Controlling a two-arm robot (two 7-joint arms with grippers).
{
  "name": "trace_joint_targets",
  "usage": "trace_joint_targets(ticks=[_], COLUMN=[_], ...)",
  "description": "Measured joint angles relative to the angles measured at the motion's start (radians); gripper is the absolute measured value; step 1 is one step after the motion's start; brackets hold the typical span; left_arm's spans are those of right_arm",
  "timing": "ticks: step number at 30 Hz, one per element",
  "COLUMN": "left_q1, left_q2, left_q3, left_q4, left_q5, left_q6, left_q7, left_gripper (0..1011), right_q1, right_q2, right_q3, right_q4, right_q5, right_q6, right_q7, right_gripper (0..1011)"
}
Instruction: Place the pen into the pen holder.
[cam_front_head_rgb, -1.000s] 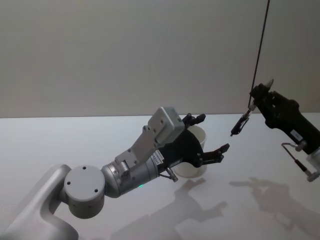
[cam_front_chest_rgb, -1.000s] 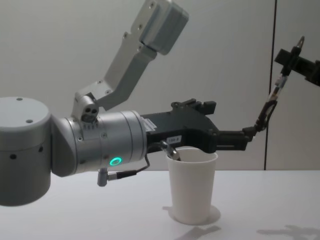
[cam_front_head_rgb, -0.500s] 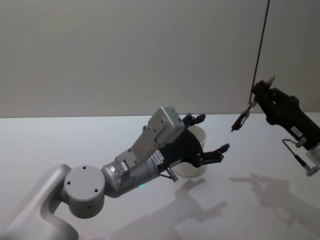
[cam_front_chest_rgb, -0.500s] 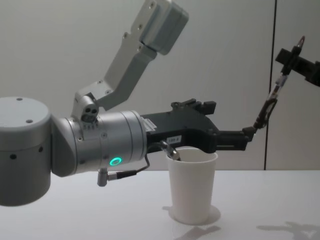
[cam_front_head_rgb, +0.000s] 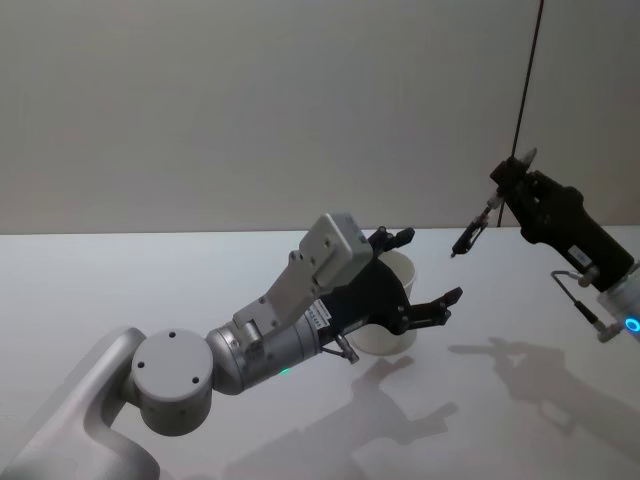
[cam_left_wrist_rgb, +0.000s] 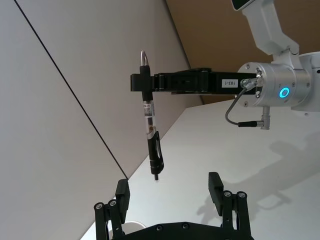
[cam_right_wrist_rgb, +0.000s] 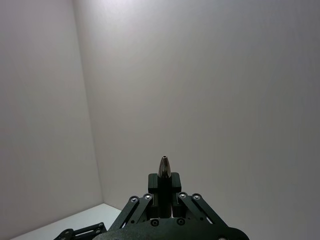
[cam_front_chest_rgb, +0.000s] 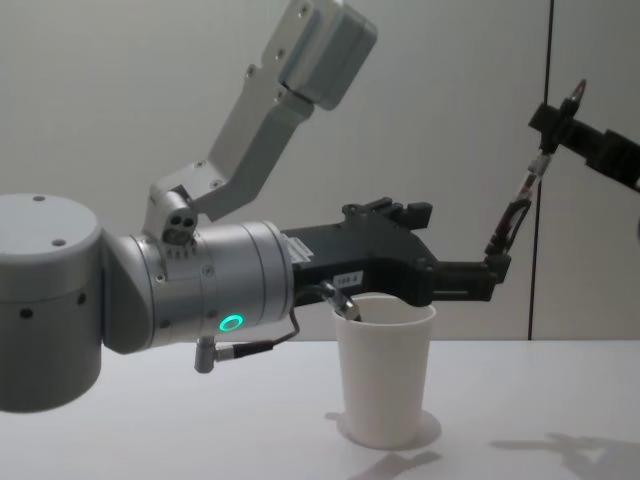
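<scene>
The pen holder (cam_front_head_rgb: 393, 331) (cam_front_chest_rgb: 384, 372), a white paper cup, stands upright on the table, partly hidden by my left arm. My left gripper (cam_front_head_rgb: 425, 270) (cam_front_chest_rgb: 455, 243) (cam_left_wrist_rgb: 169, 187) hovers open at the cup's rim, holding nothing, its fingers reaching past the cup to the right. My right gripper (cam_front_head_rgb: 508, 183) (cam_front_chest_rgb: 553, 118) (cam_left_wrist_rgb: 145, 82) (cam_right_wrist_rgb: 165, 187) is shut on the top end of the pen (cam_front_head_rgb: 468, 234) (cam_front_chest_rgb: 513, 213) (cam_left_wrist_rgb: 151, 137) (cam_right_wrist_rgb: 165, 167). The pen has a clear upper part and a dark clipped lower part. It hangs tilted, tip up, in the air up and to the right of the cup.
The white table (cam_front_head_rgb: 150, 280) reaches back to a plain wall. A thin dark vertical line (cam_front_head_rgb: 528, 80) runs down the wall behind the right arm. The left arm's big silver joints (cam_front_chest_rgb: 200, 290) fill the left side near the cup.
My right gripper has carried the pen leftwards, closer to the cup and the left gripper's fingers. The left arm and the cup have stayed put.
</scene>
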Motion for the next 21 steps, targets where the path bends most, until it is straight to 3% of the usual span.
trace_joint_targets(ticks=[21], left_q1=[0.0], left_q2=[0.0], left_q3=[0.0], left_q4=[0.0], left_q5=[0.0], left_q6=[0.0], left_q7=[0.0], left_gripper=[1003], right_q1=[0.123], right_q2=[-0.042], right_q3=[-0.025], right_q4=[0.208], right_q5=[-0.003], right_q6=[-0.011], right_q7=[0.067], right_gripper=[123])
